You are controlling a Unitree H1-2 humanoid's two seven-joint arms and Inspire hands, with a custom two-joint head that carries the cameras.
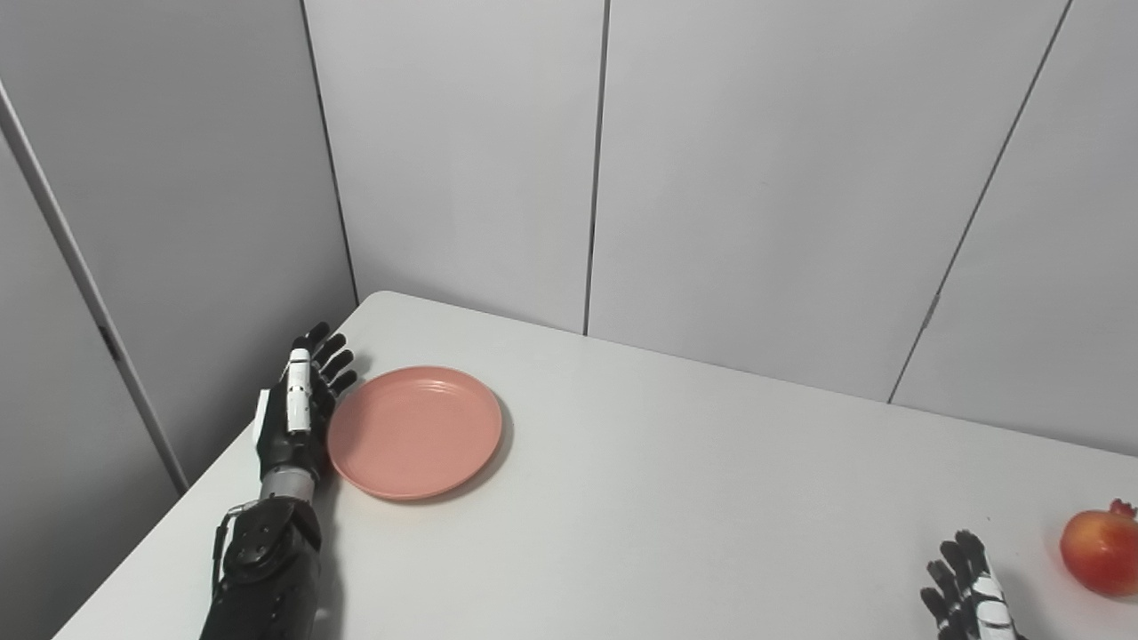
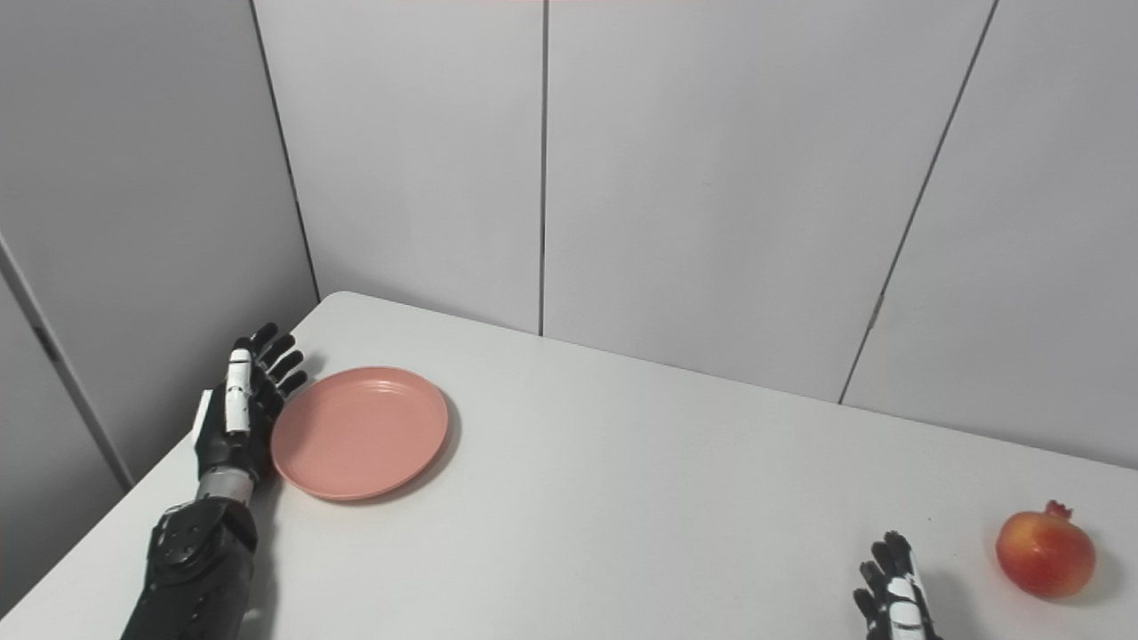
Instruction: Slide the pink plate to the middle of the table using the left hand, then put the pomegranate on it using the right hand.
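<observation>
The pink plate [image 1: 414, 431] lies flat on the white table [image 1: 676, 498], near its left edge. My left hand [image 1: 298, 404] is open, edge-on, fingers straight, right beside the plate's left rim; I cannot tell if it touches. The red-yellow pomegranate [image 2: 1045, 553] sits at the far right of the table, also seen in the left eye view [image 1: 1102, 549]. My right hand [image 2: 893, 597] is open and empty at the bottom edge, a little left of the pomegranate, only its fingers showing.
Grey wall panels [image 1: 756, 178] stand close behind the table and along its left side. The table's left edge [image 1: 178, 507] runs just beside my left forearm. The wide stretch of tabletop between plate and pomegranate is bare.
</observation>
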